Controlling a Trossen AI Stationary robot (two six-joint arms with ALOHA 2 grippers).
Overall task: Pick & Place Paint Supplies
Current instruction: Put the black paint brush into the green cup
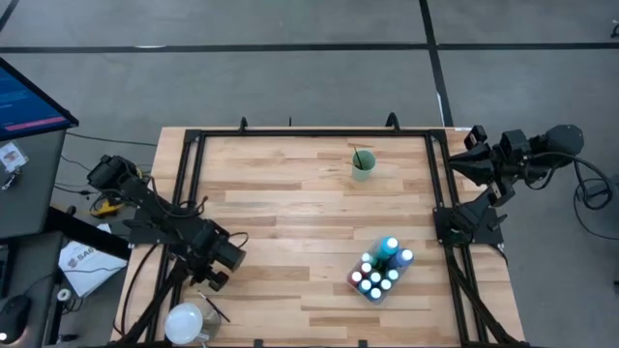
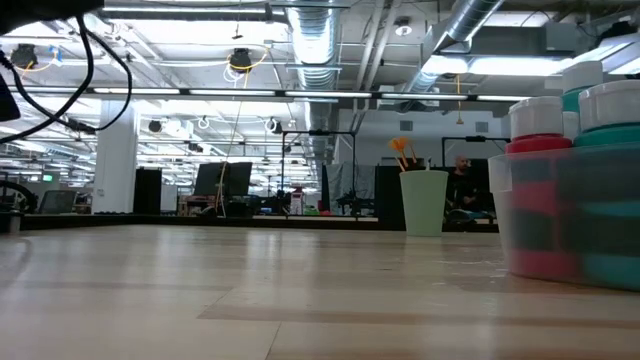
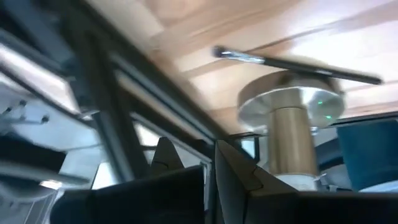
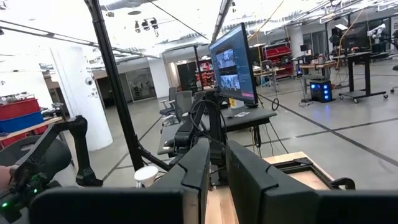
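Small paint bottles (image 1: 381,269) with white caps fill a clear plastic tub (image 1: 360,289) at five o'clock on the wooden table (image 1: 290,193). A thin dark-handled paintbrush (image 1: 215,309) lies at seven o'clock, just beyond the left gripper (image 1: 219,280), jaws narrow, empty. The right gripper (image 4: 214,171) sits off-table at two o'clock, jaws nearly closed. The pale green cup (image 1: 363,163) half hides its contents.

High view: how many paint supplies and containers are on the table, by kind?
Paint bottles: about 10, caps crowded together
Paintbrushes: at least 2, one loose on the table, one or more in the cup
Pale green cup: 1
Clear tub: 1
Total: about 14
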